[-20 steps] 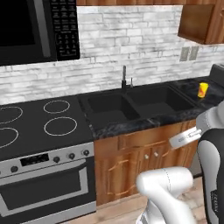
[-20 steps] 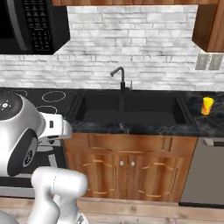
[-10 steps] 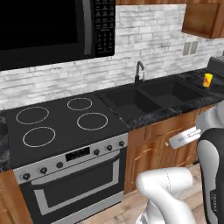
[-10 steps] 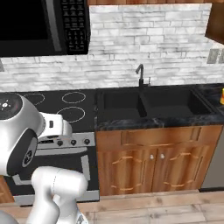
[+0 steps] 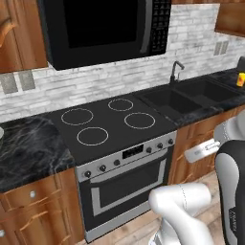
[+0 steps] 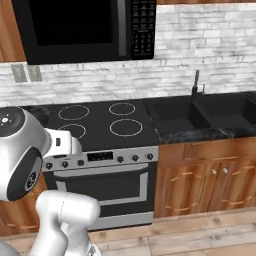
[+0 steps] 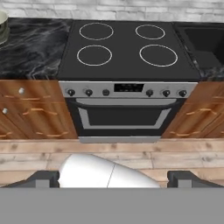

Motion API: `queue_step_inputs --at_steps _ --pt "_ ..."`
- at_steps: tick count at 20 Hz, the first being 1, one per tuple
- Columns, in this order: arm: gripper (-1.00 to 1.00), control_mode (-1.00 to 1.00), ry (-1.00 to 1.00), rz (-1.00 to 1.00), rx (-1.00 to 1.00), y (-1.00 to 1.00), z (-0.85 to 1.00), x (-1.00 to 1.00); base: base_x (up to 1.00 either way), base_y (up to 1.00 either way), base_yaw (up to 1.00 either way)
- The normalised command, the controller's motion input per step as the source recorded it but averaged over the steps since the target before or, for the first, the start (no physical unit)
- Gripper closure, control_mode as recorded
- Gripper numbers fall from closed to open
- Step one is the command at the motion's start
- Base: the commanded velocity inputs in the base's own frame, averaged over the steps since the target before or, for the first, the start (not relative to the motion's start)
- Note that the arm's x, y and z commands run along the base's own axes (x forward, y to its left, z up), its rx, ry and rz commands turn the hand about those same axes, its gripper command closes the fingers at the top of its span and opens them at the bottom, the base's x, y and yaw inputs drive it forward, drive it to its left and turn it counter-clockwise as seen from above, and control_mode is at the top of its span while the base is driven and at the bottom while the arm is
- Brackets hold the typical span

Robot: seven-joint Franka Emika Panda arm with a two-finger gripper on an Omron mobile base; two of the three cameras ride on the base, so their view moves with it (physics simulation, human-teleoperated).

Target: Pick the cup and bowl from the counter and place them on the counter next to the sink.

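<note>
- No brand, label or writing could be read: the microwave [image 5: 105, 28] keypad and the oven [image 7: 124, 111] display were too blurred, and the cup's mark was too small to read.
- At the far left of the hand view, a sliver of the bowl [image 7: 2, 27] sat on the counter [image 7: 33, 48] left of the stovetop [image 7: 127, 48]; a pale edge at the left border of the left base view may have been the same bowl, though that could not be told.
- The stovetop, with four white rings, lay between that stretch of counter and the sink [image 5: 189, 98].
- The oven stood below the stovetop with a row of knobs along its front, and wooden cabinets [image 6: 205, 175] flanked it.
- The sink lay right of the stovetop, with a thin black faucet [image 5: 175, 71] behind it.
- The cup [image 5: 241, 79] stood on the counter right of the sink, at the far right edge of the left base view, well apart from the bowl.
- The arm was folded low and close to the base, its hand pointing forward and down at the oven and floor.
- The gripper [image 7: 113, 178] held nothing; its fingertips [image 7: 43, 178] stood wide apart at the bottom corners of the hand view, well away from both cup and bowl.
</note>
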Motion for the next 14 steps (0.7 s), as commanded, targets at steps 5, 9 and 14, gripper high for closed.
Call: queue_step_inputs --at_steps 5,9,14 --pt "-1.0 1.0 0.0 0.0 0.0 0.0 0.0 0.0 -0.01 0.93 -0.01" --pt "-1.0 1.0 0.0 0.0 0.0 0.0 0.0 0.0 0.13 0.79 0.0" --pt "-1.0 1.0 0.0 0.0 0.0 0.0 0.0 0.0 0.19 0.51 0.0"
